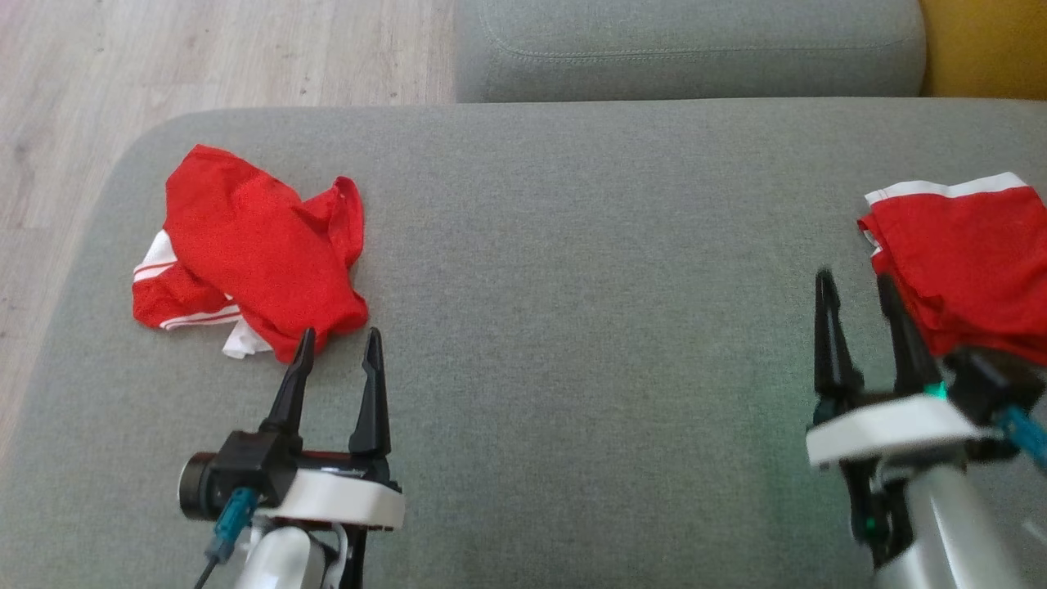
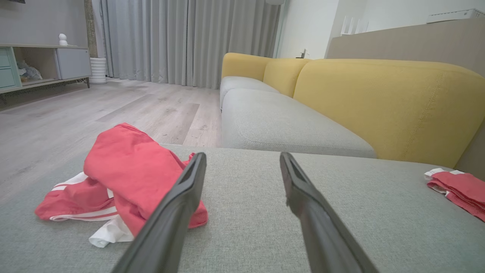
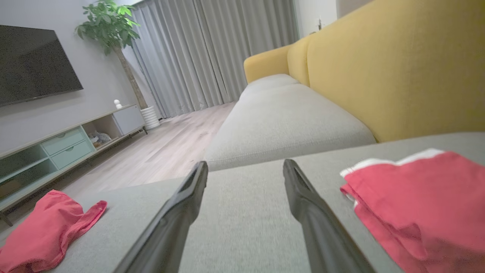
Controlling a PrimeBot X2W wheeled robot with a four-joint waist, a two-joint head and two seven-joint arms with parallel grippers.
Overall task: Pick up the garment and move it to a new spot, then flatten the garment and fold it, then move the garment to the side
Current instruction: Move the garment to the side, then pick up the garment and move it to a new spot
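The left gripper (image 1: 340,333) has its two fingers wide apart and holds nothing. The crumpled red garment (image 1: 249,254) lies on the grey sofa seat (image 1: 572,327), just past the fingertips and off to their left. The left finger's tip sits over the garment's near edge, and I cannot tell if they touch.

The right gripper (image 1: 855,276) is wide apart too, and holds nothing. The folded red garment (image 1: 965,262) lies just beside its right finger, on the right.

In the head view, the picture's edge cuts off the right part of the folded garment, and the right arm covers its near corner. In the left wrist view, the left finger hides part of the crumpled garment.

The wrist views show the yellow sofa back (image 2: 379,102) and grey curtains (image 2: 182,38). The right wrist view also shows a TV (image 3: 34,64) and a plant (image 3: 110,22).
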